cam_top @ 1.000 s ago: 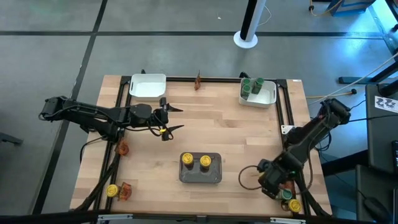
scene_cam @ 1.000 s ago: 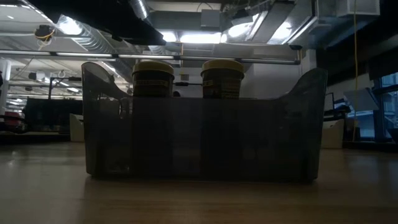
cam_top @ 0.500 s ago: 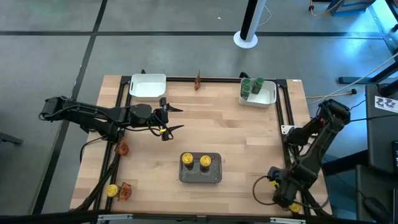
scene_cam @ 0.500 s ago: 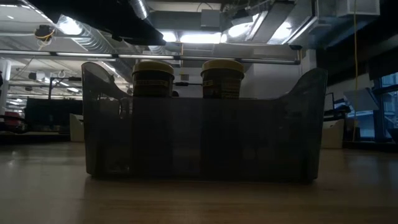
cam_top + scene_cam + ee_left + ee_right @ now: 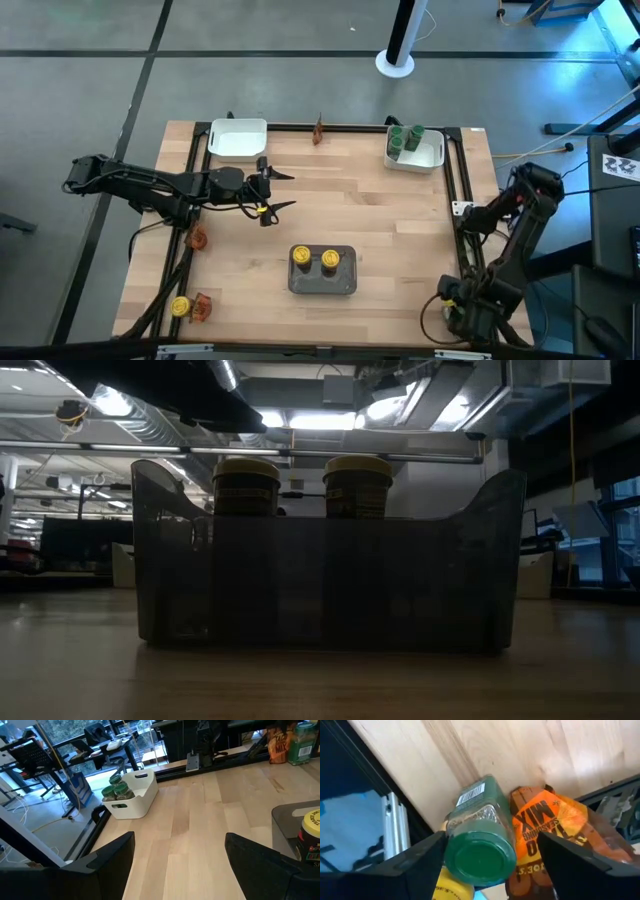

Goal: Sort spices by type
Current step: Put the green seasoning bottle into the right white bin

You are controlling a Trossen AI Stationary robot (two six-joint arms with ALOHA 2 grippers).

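Observation:
My right gripper (image 5: 491, 840) hangs open, pointing down, over the table's near right corner (image 5: 468, 318). Below it a green-lidded jar (image 5: 480, 840) stands upright between the two fingers, which stand apart from it. An orange packet (image 5: 550, 832) lies against the jar, and a yellow lid (image 5: 451, 891) shows beside it. My left gripper (image 5: 270, 190) waits open above the table's left half. Two yellow-lidded jars (image 5: 315, 259) stand in the grey tray (image 5: 323, 284). Green-lidded jars (image 5: 405, 137) stand in the far right white tray (image 5: 432, 155).
An empty white tray (image 5: 238, 138) sits at the far left. A reddish packet (image 5: 319, 128) stands at the far edge. More packets (image 5: 196, 238) (image 5: 203, 306) and a yellow-lidded jar (image 5: 180, 307) lie by the left rail. Black rails frame the table.
My right gripper has swung toward the table's near right corner, rolling about its pointing line as it went, and now stands over the green-lidded jar and the packet there. Its fingers stay open.

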